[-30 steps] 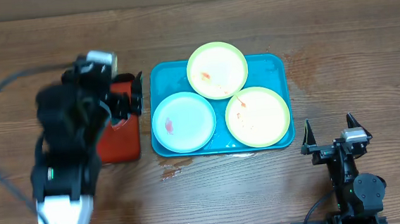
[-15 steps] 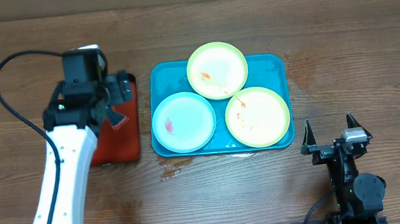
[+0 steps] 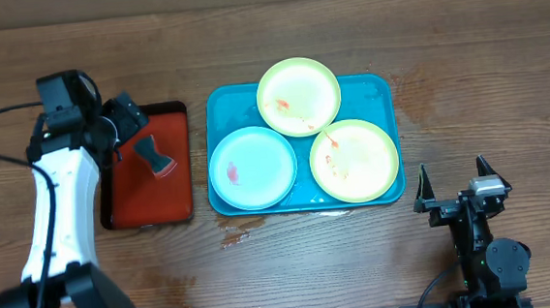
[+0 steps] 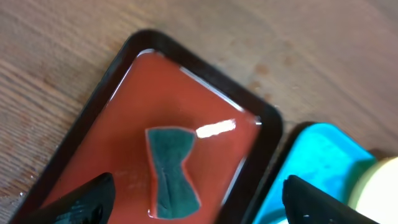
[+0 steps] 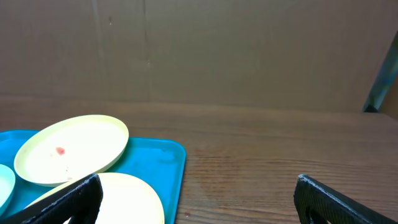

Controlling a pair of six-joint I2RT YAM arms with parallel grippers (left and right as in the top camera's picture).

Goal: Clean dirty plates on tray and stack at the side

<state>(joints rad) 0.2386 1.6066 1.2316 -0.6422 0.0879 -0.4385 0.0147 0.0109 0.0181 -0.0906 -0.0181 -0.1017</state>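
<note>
The turquoise tray (image 3: 385,88) sits mid-table with three plates. One yellow-green plate (image 3: 298,96) with red smears is at the back, overlapping a second smeared one (image 3: 354,160) at the front right. The white plate with the blue rim (image 3: 253,168) is at the front left. My left gripper (image 3: 122,124) is open and empty, above the back left corner of the red-orange tray (image 3: 153,209). My right gripper (image 3: 457,188) is open and empty, right of the turquoise tray's front corner. The right wrist view shows the tray (image 5: 163,160) and both yellow-green plates (image 5: 71,149) (image 5: 127,200).
A teal hourglass-shaped sponge (image 3: 156,159) lies in the wet red-orange tray with the black rim. In the left wrist view the sponge (image 4: 169,171) is between my open fingers (image 4: 199,202). Wet spots mark the wood (image 3: 237,236) in front of the turquoise tray.
My left arm has swung left, off the middle of the red-orange tray, uncovering the sponge. The right arm and the plates have not moved.
</note>
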